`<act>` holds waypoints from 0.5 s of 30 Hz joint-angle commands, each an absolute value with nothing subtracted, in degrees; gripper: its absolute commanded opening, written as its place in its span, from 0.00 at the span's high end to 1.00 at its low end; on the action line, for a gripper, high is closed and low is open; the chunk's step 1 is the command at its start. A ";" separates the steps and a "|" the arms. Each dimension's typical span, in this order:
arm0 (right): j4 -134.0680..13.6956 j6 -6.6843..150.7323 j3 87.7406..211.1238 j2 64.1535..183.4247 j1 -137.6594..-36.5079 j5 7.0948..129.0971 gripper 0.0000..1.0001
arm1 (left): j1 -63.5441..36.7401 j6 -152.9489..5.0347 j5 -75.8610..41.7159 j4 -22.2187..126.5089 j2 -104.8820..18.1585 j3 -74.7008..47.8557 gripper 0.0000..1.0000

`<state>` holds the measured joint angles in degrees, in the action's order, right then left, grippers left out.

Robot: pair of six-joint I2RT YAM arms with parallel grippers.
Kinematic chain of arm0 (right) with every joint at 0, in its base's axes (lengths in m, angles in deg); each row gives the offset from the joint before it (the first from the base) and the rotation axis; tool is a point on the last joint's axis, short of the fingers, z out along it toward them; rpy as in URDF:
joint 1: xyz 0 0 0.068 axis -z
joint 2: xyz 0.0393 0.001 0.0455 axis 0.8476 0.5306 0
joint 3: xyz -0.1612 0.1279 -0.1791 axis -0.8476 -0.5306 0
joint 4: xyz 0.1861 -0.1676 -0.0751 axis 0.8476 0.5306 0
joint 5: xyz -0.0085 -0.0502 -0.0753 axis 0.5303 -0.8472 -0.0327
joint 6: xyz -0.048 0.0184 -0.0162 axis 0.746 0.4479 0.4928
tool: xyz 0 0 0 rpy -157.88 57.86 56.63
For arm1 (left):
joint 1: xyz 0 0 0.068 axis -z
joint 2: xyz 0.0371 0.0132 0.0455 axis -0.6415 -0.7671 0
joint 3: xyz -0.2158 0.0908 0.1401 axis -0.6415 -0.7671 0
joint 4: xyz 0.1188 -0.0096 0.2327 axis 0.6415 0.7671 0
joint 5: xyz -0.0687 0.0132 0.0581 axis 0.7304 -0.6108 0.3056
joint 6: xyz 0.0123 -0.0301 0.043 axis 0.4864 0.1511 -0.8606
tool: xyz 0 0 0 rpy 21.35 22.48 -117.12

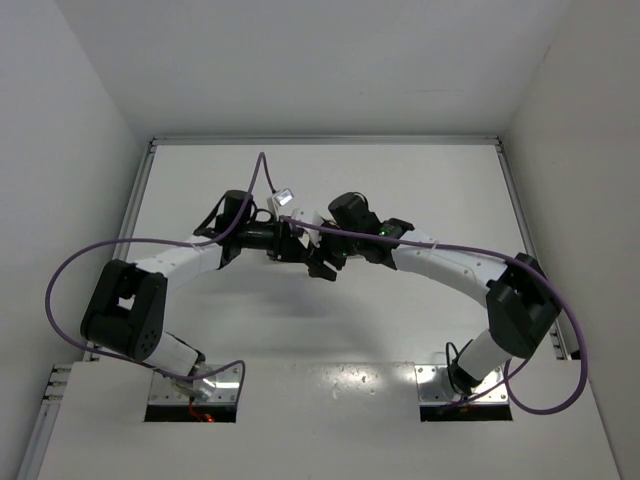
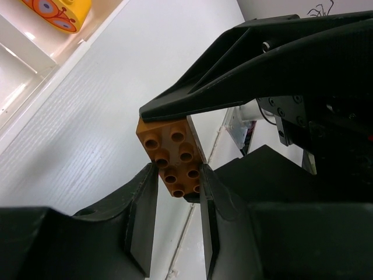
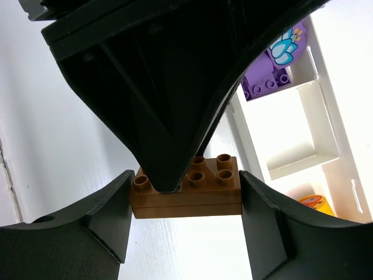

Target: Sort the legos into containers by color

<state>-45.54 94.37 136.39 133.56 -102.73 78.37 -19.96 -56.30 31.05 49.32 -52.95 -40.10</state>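
Both arms arch inward from their bases with elbows flung wide, and their wrists meet nearly nose to nose midway between them. The left arm (image 1: pixel 165 262) reaches in from the left and the right arm (image 1: pixel 455 265) from the right. The left gripper (image 2: pixel 175 178) presses its fingers against the long sides of a brown brick (image 2: pixel 172 146). The right gripper (image 3: pixel 185 195) clamps the same brick at its two ends, crosswise to the left pair.
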 commanded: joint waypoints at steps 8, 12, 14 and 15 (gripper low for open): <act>-48.39 92.20 137.34 131.66 -102.96 79.43 0.16 | -19.34 -58.72 33.20 46.95 -49.43 -41.82 0.89; -43.49 94.99 137.34 130.43 -101.81 84.44 0.00 | -19.34 -58.73 33.20 46.95 -48.29 -42.35 0.89; -42.24 96.32 136.65 129.37 -101.02 88.03 0.00 | -19.34 -58.73 33.20 46.95 -46.98 -43.40 0.89; -41.45 97.46 136.64 128.24 -100.15 89.44 0.00 | -19.34 -58.73 33.20 46.43 -46.97 -43.40 0.89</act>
